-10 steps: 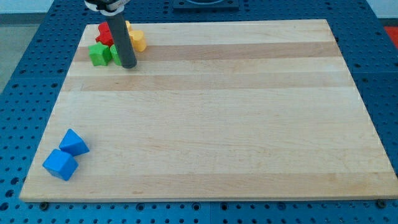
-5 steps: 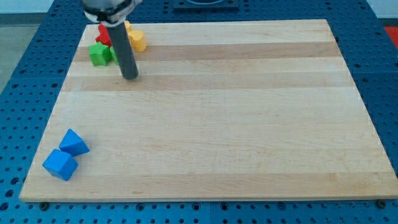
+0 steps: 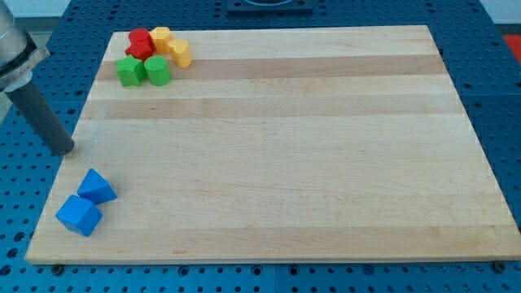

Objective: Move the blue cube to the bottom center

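Observation:
The blue cube (image 3: 79, 215) sits near the board's bottom left corner. A second blue block (image 3: 98, 186), angular in shape, touches it just above and to the right. My tip (image 3: 63, 150) is off the board's left edge, over the blue pegboard, above and a little left of both blue blocks and apart from them.
A cluster sits at the board's top left: two red blocks (image 3: 141, 43), two yellow blocks (image 3: 162, 37) (image 3: 179, 53), a green star-like block (image 3: 129, 70) and a green block (image 3: 158, 71). The wooden board (image 3: 277, 146) lies on a blue perforated table.
My tip has moved from beside the top left cluster down and to the left, off the board's left edge. No block has moved.

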